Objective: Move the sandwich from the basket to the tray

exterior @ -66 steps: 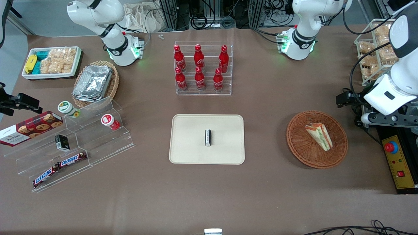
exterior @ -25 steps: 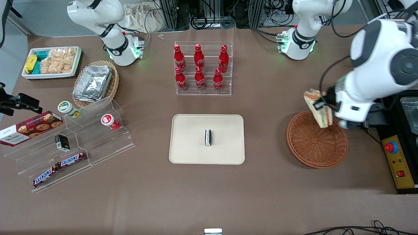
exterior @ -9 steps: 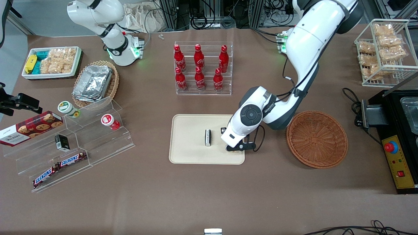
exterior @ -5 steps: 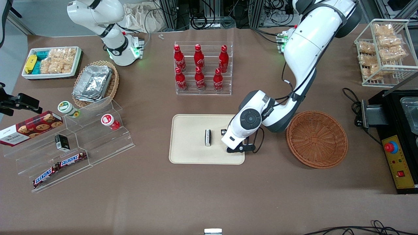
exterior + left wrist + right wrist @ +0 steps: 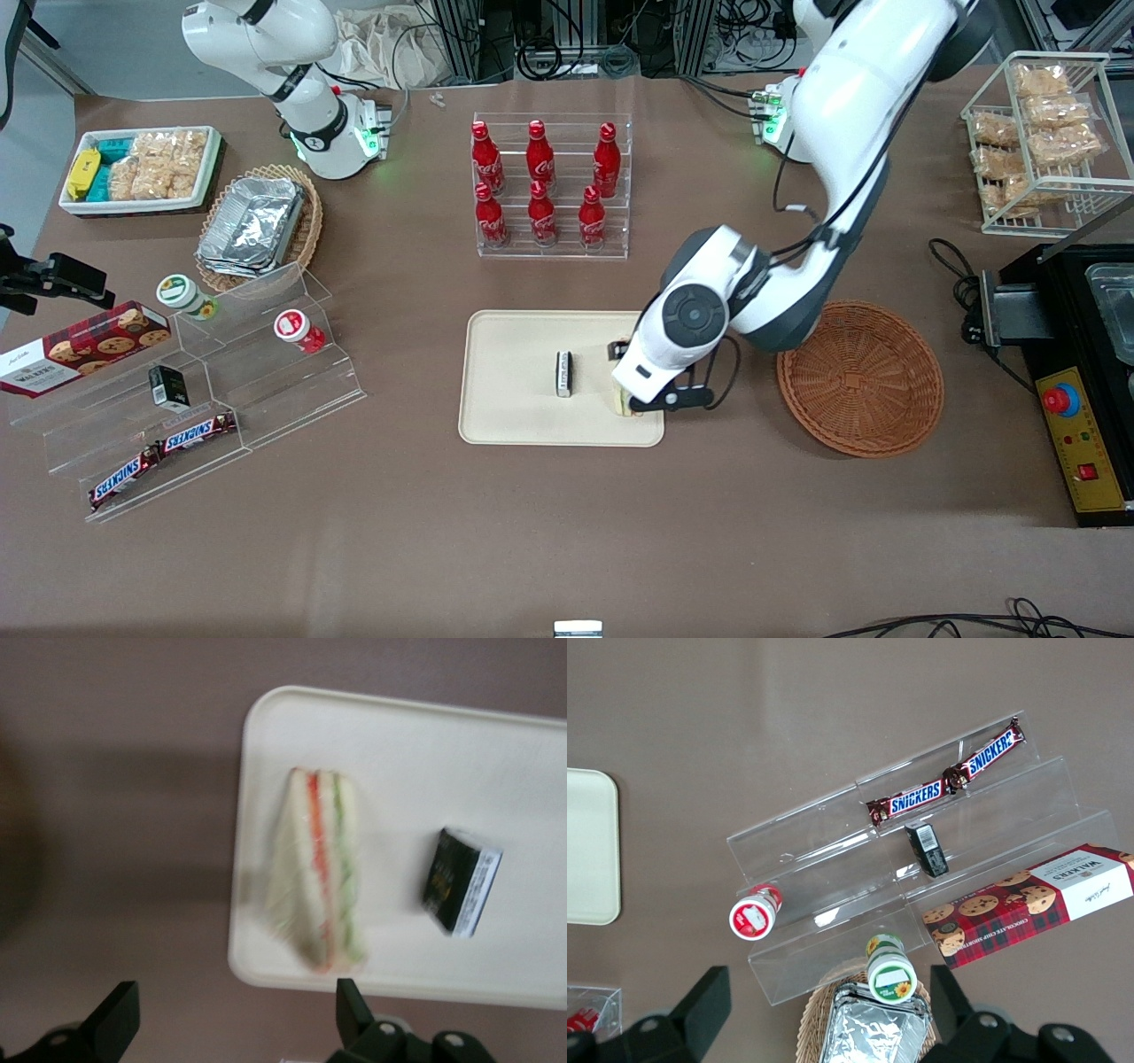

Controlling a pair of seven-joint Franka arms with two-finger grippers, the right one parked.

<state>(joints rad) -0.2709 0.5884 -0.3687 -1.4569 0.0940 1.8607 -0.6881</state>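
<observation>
The sandwich (image 5: 319, 873) lies flat on the beige tray (image 5: 425, 753), close to the tray's edge toward the working arm's end, beside the small black-and-white block (image 5: 461, 881). My left gripper (image 5: 235, 1019) is open and empty, raised above the sandwich and not touching it. In the front view the gripper (image 5: 640, 390) hangs over that end of the tray (image 5: 514, 390), and only a pale corner of the sandwich (image 5: 623, 404) shows under the wrist. The reddish-brown wicker basket (image 5: 859, 377) stands empty beside the tray, toward the working arm's end.
A clear rack of red cola bottles (image 5: 549, 186) stands farther from the front camera than the tray. Clear stepped shelves with snacks (image 5: 195, 381), a tan basket with a foil container (image 5: 257, 226) and a white snack bin (image 5: 142, 168) lie toward the parked arm's end.
The sandwich went from the basket to the tray in my gripper. In the last half second the gripper has opened and risen, leaving the sandwich on the tray.
</observation>
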